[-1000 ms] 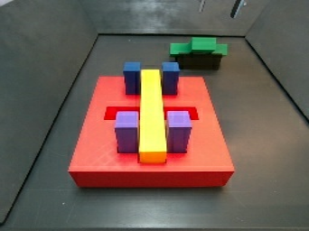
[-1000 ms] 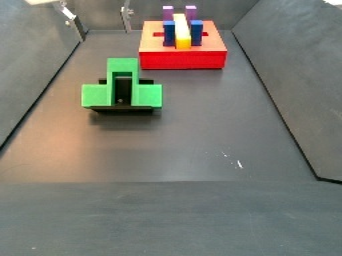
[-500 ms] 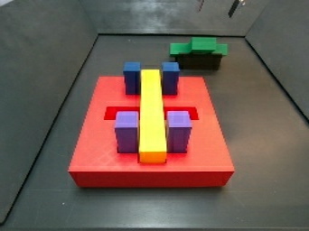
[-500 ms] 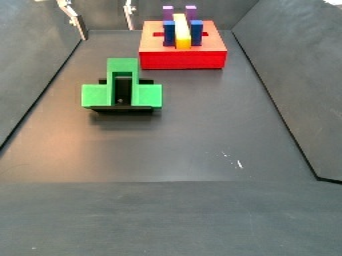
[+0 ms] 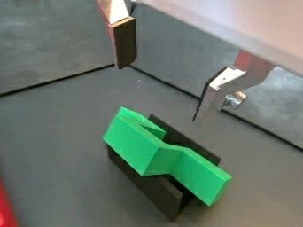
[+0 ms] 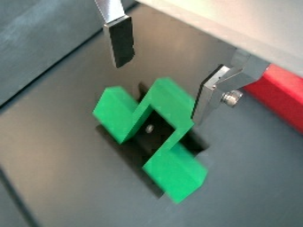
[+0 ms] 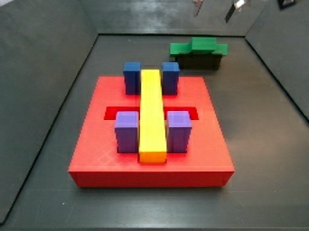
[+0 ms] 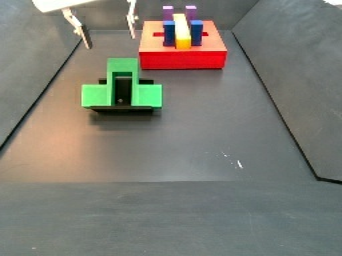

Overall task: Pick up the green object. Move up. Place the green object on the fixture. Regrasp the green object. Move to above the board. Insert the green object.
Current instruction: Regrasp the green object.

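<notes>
Now the jaws (image 5: pixel 166 75) stand wide open with nothing between them, the two flat silver fingers (image 5: pixel 123 40) with dark pads well apart in both wrist views (image 6: pixel 166 66). They hang above the bright green cross-like blocky piece (image 5: pixel 162 153), clear of it and not touching. That green piece (image 6: pixel 148 133) sits on top of the small dark box-like fixture (image 5: pixel 166 188), its wide bar overhanging the bracket on both sides and its raised centre block uppermost.

In a side view only the fingertips show, at the top edge, above and behind the green piece (image 8: pixel 122 88), which rests on the fixture (image 8: pixel 123 110) on the dark tabletop (image 8: pixel 187 150). In a side view the same fingertips (image 7: pixel 237 7) show at the top edge, near the green piece (image 7: pixel 200 46) on the fixture (image 7: pixel 201 62).

The large red slab board (image 7: pixel 151 149), with its long yellow bar (image 7: pixel 151 113), blue blocks (image 7: pixel 132 77) and purple blocks (image 7: pixel 126 131), lies well apart from the fixture; it shows too in a side view (image 8: pixel 182 55).

Compared with a second ago, the fingertips have shifted in the side views, and a white part of the hand (image 8: pixel 60 4) still shows at the top edge. The green piece, fixture and board have stayed where they were.
</notes>
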Available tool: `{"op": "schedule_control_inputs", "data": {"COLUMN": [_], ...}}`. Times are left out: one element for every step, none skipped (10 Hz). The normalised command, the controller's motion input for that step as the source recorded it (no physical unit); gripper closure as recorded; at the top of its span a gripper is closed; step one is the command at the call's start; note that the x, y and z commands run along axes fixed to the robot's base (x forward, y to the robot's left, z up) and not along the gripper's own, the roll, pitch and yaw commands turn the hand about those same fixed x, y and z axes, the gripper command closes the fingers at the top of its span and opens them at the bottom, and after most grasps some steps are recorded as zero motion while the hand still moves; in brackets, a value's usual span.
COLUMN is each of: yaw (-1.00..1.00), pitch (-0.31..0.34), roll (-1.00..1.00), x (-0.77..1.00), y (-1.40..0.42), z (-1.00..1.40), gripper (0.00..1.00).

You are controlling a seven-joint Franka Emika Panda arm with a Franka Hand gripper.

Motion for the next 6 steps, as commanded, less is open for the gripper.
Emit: {"op": "schedule_control_inputs", "data": {"yaw": [0.0,0.0,0.0,0.0,0.0,0.0], "pitch": [0.357,0.251,0.134,0.049,0.009,0.006], "roll": [1.0,0.8,0.68,0.67,0.68,0.69], "x": [0.07,0.15,0.2,0.16,0.13,0.12], "y": [-0.16,-0.28,-0.33,-0.34,-0.29,-0.26], "z": [-0.02,0.0,0.0,-0.07,-0.25,-0.32], "gripper": [0.0,0.0,0.0,0.0,0.0,0.0]}}
